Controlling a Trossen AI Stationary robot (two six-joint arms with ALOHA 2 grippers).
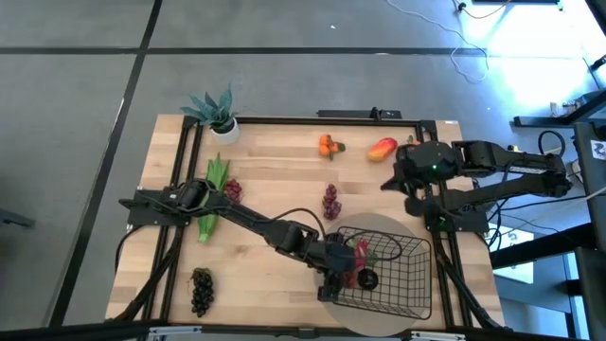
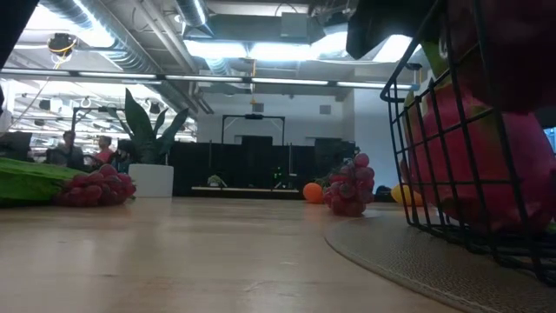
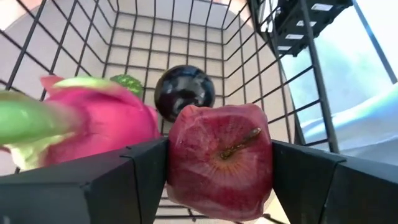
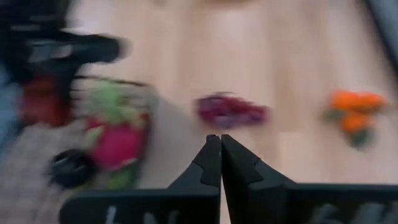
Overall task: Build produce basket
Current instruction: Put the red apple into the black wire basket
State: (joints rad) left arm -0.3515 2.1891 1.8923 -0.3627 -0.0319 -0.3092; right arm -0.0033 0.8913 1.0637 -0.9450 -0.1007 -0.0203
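Observation:
The black wire basket (image 1: 398,275) stands on a round grey mat (image 1: 379,227) at the near right. In it lie a pink dragon fruit (image 3: 99,124) and a dark round fruit (image 3: 185,91). My left gripper (image 1: 343,268) reaches over the basket's left side and is shut on a red apple (image 3: 219,163). My right gripper (image 1: 391,182) hangs shut and empty near the table's right edge, beyond the basket. The low view shows the basket (image 2: 417,148) with the dragon fruit (image 2: 486,165) on its floor. My left gripper pinches the red apple by its two opposite sides (image 3: 177,168) between its two fingers (image 3: 140,174). The fingers come from the table's left, slanting down into the basket. The apple's stem end (image 3: 239,143) faces back toward the wrist, and the apple hangs over the basket's floor.
On the wood lie tangerines (image 1: 329,145), a mango (image 1: 382,149), a purple grape bunch (image 1: 329,201), red grapes (image 1: 231,190) beside a green leafy stalk (image 1: 214,194), and dark grapes (image 1: 201,290). A potted spiky plant (image 1: 216,112) stands at the far left.

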